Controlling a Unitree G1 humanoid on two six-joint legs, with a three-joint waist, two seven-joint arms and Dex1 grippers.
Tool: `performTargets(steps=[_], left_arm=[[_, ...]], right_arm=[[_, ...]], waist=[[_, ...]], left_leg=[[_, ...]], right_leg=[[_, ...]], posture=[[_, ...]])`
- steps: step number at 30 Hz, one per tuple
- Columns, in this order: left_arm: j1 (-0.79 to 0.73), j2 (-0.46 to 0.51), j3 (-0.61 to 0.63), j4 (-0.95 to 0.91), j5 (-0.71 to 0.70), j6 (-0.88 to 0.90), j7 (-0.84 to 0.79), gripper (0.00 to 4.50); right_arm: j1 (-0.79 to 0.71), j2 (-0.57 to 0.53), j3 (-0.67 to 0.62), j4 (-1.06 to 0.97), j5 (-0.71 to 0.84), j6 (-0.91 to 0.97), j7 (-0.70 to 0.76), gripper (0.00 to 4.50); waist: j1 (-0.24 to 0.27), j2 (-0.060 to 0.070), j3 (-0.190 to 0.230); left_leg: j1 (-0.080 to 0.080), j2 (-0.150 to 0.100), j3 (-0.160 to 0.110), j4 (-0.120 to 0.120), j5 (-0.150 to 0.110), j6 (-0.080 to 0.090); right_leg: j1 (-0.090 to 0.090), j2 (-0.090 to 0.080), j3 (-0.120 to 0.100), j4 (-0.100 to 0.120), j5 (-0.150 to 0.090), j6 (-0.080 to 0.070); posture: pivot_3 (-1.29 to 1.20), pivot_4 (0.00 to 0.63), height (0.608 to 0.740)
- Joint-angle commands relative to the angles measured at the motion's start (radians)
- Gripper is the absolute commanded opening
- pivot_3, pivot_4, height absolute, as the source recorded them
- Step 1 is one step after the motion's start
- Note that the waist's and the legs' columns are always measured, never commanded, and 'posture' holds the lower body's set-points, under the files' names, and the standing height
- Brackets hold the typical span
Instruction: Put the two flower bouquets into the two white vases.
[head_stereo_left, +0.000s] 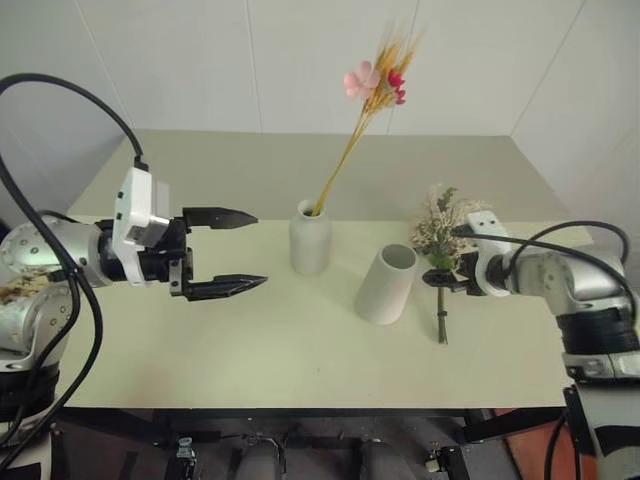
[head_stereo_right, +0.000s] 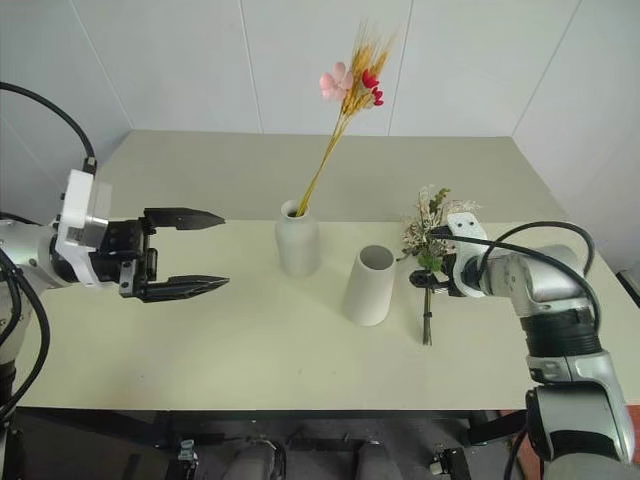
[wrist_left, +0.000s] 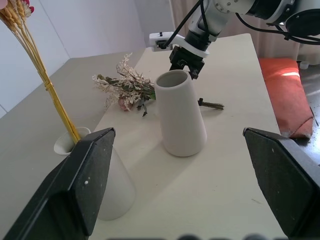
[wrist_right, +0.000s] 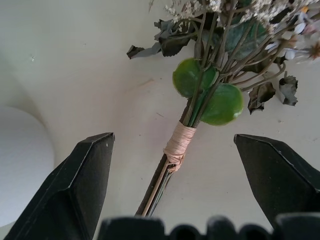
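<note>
**One bouquet in its vase, the other lying on the counter**

You have the pale greenish counter (head_stereo_left: 250, 350) carrying everything, and no label or writing can be read on anything on it. The wide-mouthed, tapering matte white vase (head_stereo_left: 386, 284) stands near the middle, holding nothing. Just to its left stands the matte white bottle-shaped vase (head_stereo_left: 310, 238), with the slim bunch of long yellow stems and small red and pink blooms (head_stereo_left: 372, 90) leaning out of its narrow neck. The bushy cream-and-green dried spray (head_stereo_left: 441, 235) lies flat on the counter to the right of the wide vase.

Your left end effector (head_stereo_left: 226, 254) hangs released, black fingers wide apart, left of the bottle vase. Your right end effector (wrist_right: 172, 175) is spread open over the spray's dark stem, not gripping it.

The right wrist view gives you what the head views cannot: a tan twine wrap (wrist_right: 179, 142) binding the stem, below two round green leaves (wrist_right: 207, 92).
</note>
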Motion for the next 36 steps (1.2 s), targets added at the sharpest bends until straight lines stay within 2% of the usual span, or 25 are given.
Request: performTargets(steps=[1, 4, 9, 12, 15, 17, 21, 25, 27, 33, 36], left_arm=[[-0.01, 0.012, 0.024, -0.005, -0.021, -0.028, -0.006, 4.46], [-0.005, 0.015, 0.025, -0.008, -0.02, -0.035, -0.009, 4.5], [0.013, 0.025, 0.042, -0.018, -0.023, -0.039, -0.006, 4.5], [0.028, 0.029, 0.05, -0.026, -0.025, -0.042, 0.001, 4.5], [0.033, 0.027, 0.05, -0.027, -0.025, -0.042, 0.007, 4.5], [0.031, 0.027, 0.048, -0.025, -0.026, -0.042, 0.01, 4.5], [0.013, 0.023, 0.03, -0.002, -0.027, -0.043, 0.002, 4.5], [-0.023, 0.017, -0.001, 0.034, -0.027, -0.044, -0.017, 4.5], [-0.042, 0.014, -0.021, 0.057, -0.024, -0.046, -0.031, 4.5], [-0.097, 0.006, -0.073, 0.122, -0.004, -0.061, -0.068, 4.5], [-0.116, -0.001, -0.091, 0.145, 0.007, -0.071, -0.08, 4.5]], right_arm=[[-0.074, 0.057, 0.048, 0.148, -0.088, -0.071, -0.014, 4.5], [-0.107, 0.1, 0.076, 0.268, -0.164, -0.16, -0.031, 3.9], [-0.125, 0.129, 0.055, 0.316, -0.233, -0.231, -0.055, 2.27], [-0.118, 0.139, -0.019, 0.309, -0.239, -0.246, -0.099, 1.31], [-0.107, 0.169, -0.198, 0.24, -0.195, -0.259, -0.189, 0.33], [-0.091, 0.188, -0.271, 0.183, -0.186, -0.269, -0.231, 0.24], [-0.009, 0.262, -0.468, -0.078, -0.136, -0.398, -0.324, 0.24], [0.054, 0.295, -0.575, -0.347, -0.017, -0.417, -0.283, 0.24], [0.056, 0.322, -0.633, -0.458, 0.101, -0.406, -0.257, 0.24], [0.019, 0.359, -0.646, -0.664, 0.29, -0.398, -0.278, 0.24], [0.005, 0.384, -0.596, -0.723, 0.338, -0.406, -0.306, 0.24]], waist=[[-0.002, 0.0, 0.0], [-0.004, 0.0, 0.0], [-0.004, 0.0, 0.0], [-0.003, 0.0, 0.0], [-0.001, 0.0, 0.0], [0.0, 0.0, 0.0], [-0.001, 0.0, 0.0], [0.001, 0.001, 0.001], [0.0, 0.001, 0.001], [-0.007, 0.001, 0.001], [-0.005, 0.002, 0.001]], left_leg=[[0.0, 0.0, 0.0, 0.0, 0.0, 0.0], [0.0, 0.0, 0.0, 0.0, 0.0, 0.0], [0.001, 0.0, 0.0, 0.0, 0.0, 0.0], [0.001, 0.0, 0.0, 0.0, 0.0, 0.0], [0.0, 0.0, 0.0, 0.0, 0.0, 0.0], [-0.001, 0.0, 0.0, -0.001, 0.0, 0.0], [0.0, 0.0, 0.0, -0.002, 0.0, 0.0], [-0.001, 0.001, 0.0, -0.003, 0.0, 0.0], [0.0, 0.001, 0.0, -0.003, 0.0, 0.0], [0.001, 0.004, 0.0, -0.003, 0.0, 0.0], [0.001, 0.006, 0.0, -0.003, 0.0, 0.0]], right_leg=[[0.0, 0.0, 0.0, 0.0, 0.0, 0.0], [0.0, 0.0, 0.0, 0.0, 0.0, 0.0], [0.0, 0.0, 0.0, 0.0, 0.0, 0.0], [0.0, 0.0, 0.0, 0.0, 0.0, 0.0], [0.0, 0.0, 0.0, 0.0, 0.0, 0.0], [-0.001, 0.0, 0.0, 0.0, 0.0, 0.0], [-0.001, 0.0, 0.0, 0.0, 0.0, 0.0], [-0.002, 0.001, 0.0, 0.0, 0.0, 0.0], [-0.002, 0.001, 0.0, 0.0, 0.0, 0.0], [-0.001, 0.004, 0.0, 0.0, 0.0, 0.0], [-0.002, 0.006, 0.0, 0.0, 0.0, 0.0]], posture=[[0.0, 0.15, 0.74], [0.0, 0.15, 0.74], [0.0, 0.15, 0.74], [0.0, 0.15, 0.74], [0.0, 0.15, 0.74], [0.0, 0.15, 0.74], [0.0, 0.15, 0.74], [0.0, 0.15, 0.74], [0.0, 0.15, 0.74], [0.0, 0.15, 0.74], [0.0, 0.15, 0.74]])
